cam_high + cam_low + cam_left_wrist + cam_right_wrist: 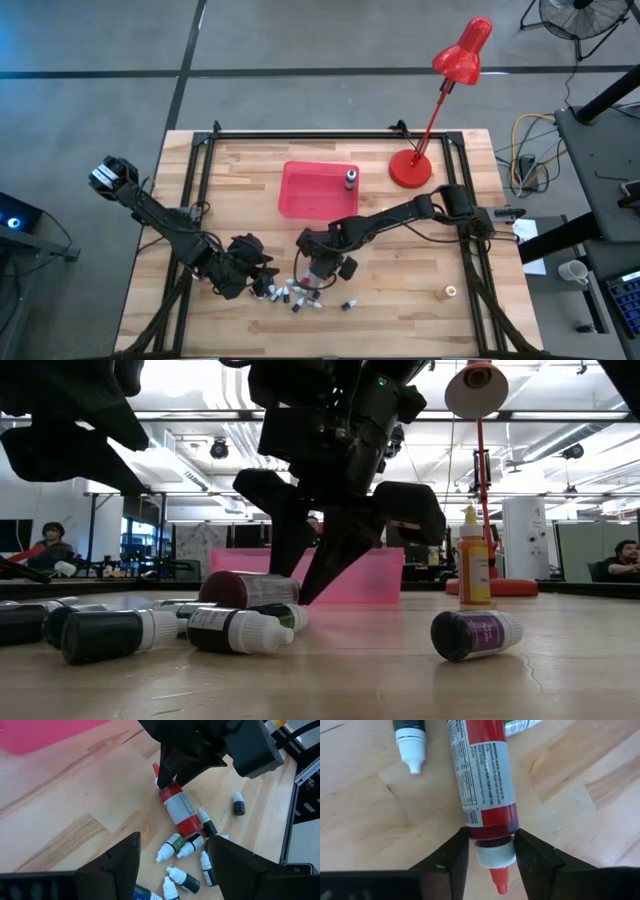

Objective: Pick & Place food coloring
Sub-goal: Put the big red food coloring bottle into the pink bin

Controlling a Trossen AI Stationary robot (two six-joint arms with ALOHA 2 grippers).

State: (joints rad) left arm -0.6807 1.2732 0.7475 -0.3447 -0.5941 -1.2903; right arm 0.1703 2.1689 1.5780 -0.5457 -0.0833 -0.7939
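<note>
Right wrist view gives you the clearest look: your right gripper has its two fingers down on either side of the red tube, right at the neck just above the white cap and red tip. The pads look like they're touching the tube, which is lying flat on the wooden table. A small dark vial with a white cap lies just beside it.

From the high view, that right gripper sits over the front middle of the table, at the edge of the scattered food coloring bottles. One dark-capped bottle already stands upright in the back right corner of the red tray, and the red desk lamp is just to the tray's right.

Your left gripper is held up above the left end of the same pile, fingers spread apart with nothing between them; the left wrist view shows them open over the little vials, with the red tube beyond.

In the low view, a purple-labelled vial lies off on its own, and an orange squeeze bottle stands upright farther back.
</note>
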